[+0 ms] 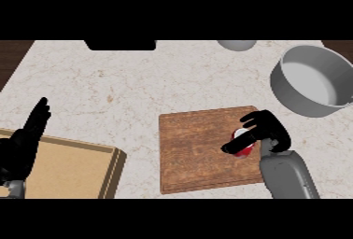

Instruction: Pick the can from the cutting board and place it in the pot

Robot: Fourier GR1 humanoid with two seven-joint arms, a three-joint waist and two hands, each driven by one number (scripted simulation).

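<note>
Centrally, a brown rectangular wooden cutting board [203,149] is seen lying flat on the pale marbled stone counter [138,79]. On the board's right part a small red can with a pale end [243,140] is found, standing upright, as far as can be judged. The black right hand [265,128] is still open round the can: its fingers are held out beyond the can's far side and its thumb is held along the near side, so that much of the can is hidden. The grey forearm is seen rising from the board's lower right corner.

Beyond the board's upper right corner, well apart from it, a round grey metal pot [314,79] is set on the counter; only its pale bare bottom is shown inside, and nothing is held in it. To the left of the board, a shallow tan wooden tray [76,168] is placed; its visible floor is bare. Over the tray's left edge the black left hand [27,135] is held with fingers straight and pointing up, holding nothing.
</note>
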